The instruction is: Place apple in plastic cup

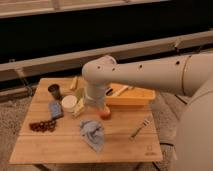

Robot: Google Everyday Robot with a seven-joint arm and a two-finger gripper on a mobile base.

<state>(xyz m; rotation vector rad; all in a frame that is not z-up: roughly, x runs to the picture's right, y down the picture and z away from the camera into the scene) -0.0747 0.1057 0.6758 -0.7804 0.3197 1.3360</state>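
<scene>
Robot arm (pixel 145 75) reaching in from the right over a low wooden table (pixel 125 147), its bulky white wrist pointing straight down near the table's middle. Gripper (pixel 100 105) sits under that wrist and is largely masked by it — whether it is wide, narrow or clamped on anything cannot be told from this angle. Apple (pixel 105 114), small and red-orange, shows directly below the gripper at the table surface with its upper part covered; contact between the two cannot be made out. Dark cup (pixel 54 91) stands upright well to the left, toward the far left corner, with a white round tub (pixel 69 103) just in front of it and a blue packet (pixel 55 110) beside the tub. Grape cluster (pixel 42 125) lies near the left edge, a crumpled blue cloth (pixel 93 134) just in front of the apple, and a fork (pixel 140 129) to the right. Yellow tray (pixel 132 96) behind the wrist is partly hidden — its contents are unclear, as are pale items by the tub. Arm's base is cut off at the right edge.
</scene>
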